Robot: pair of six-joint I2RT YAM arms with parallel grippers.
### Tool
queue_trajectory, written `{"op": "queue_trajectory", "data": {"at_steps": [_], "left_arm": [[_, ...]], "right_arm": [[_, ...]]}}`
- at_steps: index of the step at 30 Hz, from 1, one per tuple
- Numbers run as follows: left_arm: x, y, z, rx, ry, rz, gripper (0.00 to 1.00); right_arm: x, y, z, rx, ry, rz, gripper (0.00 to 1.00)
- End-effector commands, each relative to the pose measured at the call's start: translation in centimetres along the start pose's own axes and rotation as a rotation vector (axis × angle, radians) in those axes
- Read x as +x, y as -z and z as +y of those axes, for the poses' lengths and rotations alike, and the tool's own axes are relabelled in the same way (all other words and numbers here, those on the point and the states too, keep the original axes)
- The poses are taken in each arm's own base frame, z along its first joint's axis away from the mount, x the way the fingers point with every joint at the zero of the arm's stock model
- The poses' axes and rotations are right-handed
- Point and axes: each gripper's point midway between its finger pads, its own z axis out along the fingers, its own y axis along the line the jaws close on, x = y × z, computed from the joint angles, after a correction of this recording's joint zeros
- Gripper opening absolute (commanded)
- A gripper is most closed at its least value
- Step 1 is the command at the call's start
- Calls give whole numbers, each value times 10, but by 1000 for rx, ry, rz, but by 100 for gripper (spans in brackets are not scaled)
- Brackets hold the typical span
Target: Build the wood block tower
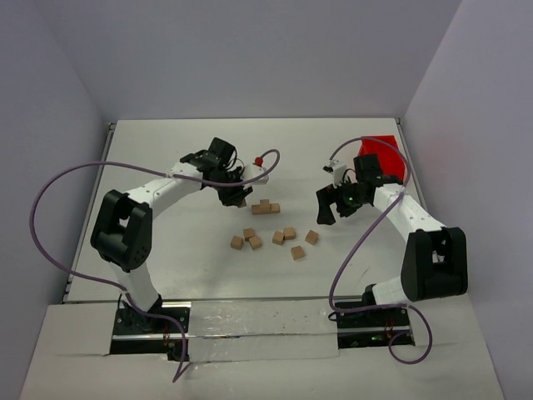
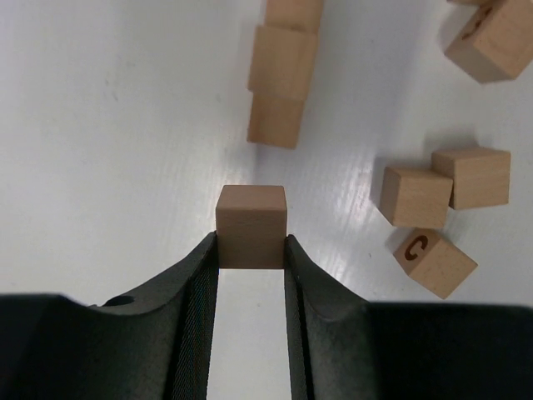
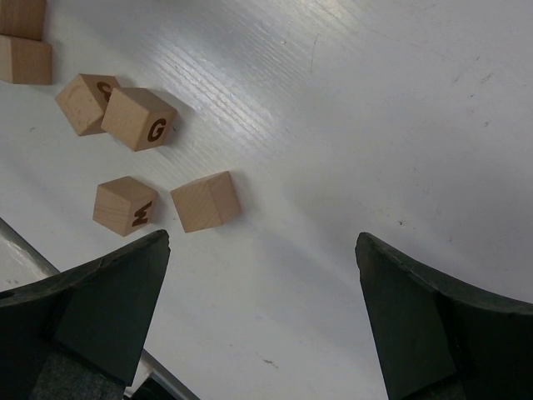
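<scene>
A: L gripper (image 2: pixel 251 243)?
B: Clamped on one plain wood block (image 2: pixel 251 221), fingers snug on both sides. It's off the table (image 1: pixel 166 150).
A: R gripper (image 3: pixel 262 242)?
B: Fingers spread wide, nothing btwn them, bare table below.
A: And the tower (image 1: pixel 265 206)?
B: Tight cluster of cubes, touching, mid-table, just right of the held one.
A: Any letters?
B: Loose blocks (image 1: pixel 278 237) lie nearer than the tower. Readable: "C" block (image 2: pixel 435 262), "G" block (image 3: pixel 139 118), "M" block (image 3: pixel 123 205) (turned, could be W) w/ a blank-faced block (image 3: pixel 206 201) just beside it. Red bin (image 1: pixel 385 154) far right.
</scene>
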Motion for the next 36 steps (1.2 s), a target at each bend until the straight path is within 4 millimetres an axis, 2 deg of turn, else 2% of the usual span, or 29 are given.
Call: {"op": "queue_trajectory", "data": {"at_steps": [1,5,17,24,36], "left_arm": [[-17,-9,-6,82,-41,-8,7],[-24,-15,-7,111,-51,2,9],[-27,-37,-12,153,-71,45,17],[-32,-41,-7,148,-75,47,19],[-35,-47,-5,142,-78,50,28]], "right_arm": [[-12,4,-2,-4,17,-20,100],[-12,4,-2,-7,13,-16,100],[-11,3,-1,-14,13,-10,100],[-10,3,-1,-14,14,-9,100],[-10,4,-1,-14,17,-11,100]]}}
